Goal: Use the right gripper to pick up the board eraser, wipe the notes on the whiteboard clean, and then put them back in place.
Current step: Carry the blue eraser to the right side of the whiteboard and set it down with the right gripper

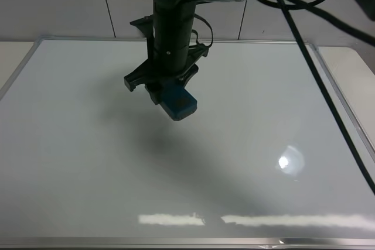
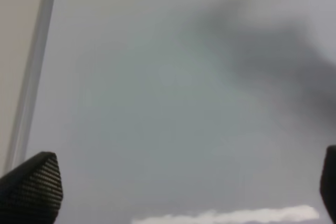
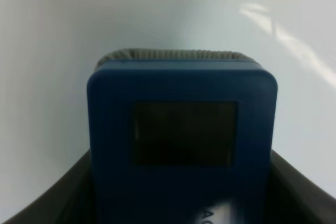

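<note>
My right gripper (image 1: pixel 167 93) reaches down over the upper middle of the whiteboard (image 1: pixel 263 121) and is shut on the blue board eraser (image 1: pixel 179 103). In the right wrist view the eraser (image 3: pixel 181 140) sits between the two black fingers (image 3: pixel 302 198), its grey felt edge toward the white board (image 3: pixel 52 51). A soft shadow lies on the board below the eraser; the eraser does not touch the surface. No notes show on the board. My left gripper (image 2: pixel 181 187) is open and empty over the board (image 2: pixel 157 103), near its frame.
The board's silver frame (image 1: pixel 345 100) borders it on all sides, with pale table beyond. Black cables (image 1: pixel 310 68) hang across the right side of the board. Light glare (image 1: pixel 290 161) marks the lower right.
</note>
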Robot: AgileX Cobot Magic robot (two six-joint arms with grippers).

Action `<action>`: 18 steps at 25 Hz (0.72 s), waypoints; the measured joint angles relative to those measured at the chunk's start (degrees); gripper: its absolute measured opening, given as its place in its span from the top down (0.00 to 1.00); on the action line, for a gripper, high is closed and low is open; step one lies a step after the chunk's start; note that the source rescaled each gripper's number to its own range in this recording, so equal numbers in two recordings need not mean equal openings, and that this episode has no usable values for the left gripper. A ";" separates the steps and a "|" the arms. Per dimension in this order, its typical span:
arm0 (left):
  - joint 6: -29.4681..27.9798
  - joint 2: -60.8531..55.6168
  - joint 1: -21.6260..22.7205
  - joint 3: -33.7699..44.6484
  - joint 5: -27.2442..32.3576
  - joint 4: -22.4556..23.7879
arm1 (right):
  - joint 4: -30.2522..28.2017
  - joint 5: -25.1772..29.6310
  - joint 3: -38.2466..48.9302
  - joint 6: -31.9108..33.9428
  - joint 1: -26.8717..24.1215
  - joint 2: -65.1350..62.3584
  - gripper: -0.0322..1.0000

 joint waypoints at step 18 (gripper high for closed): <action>0.00 0.00 0.00 0.00 0.00 0.00 | -1.73 -13.32 48.16 2.81 -19.45 -36.23 0.96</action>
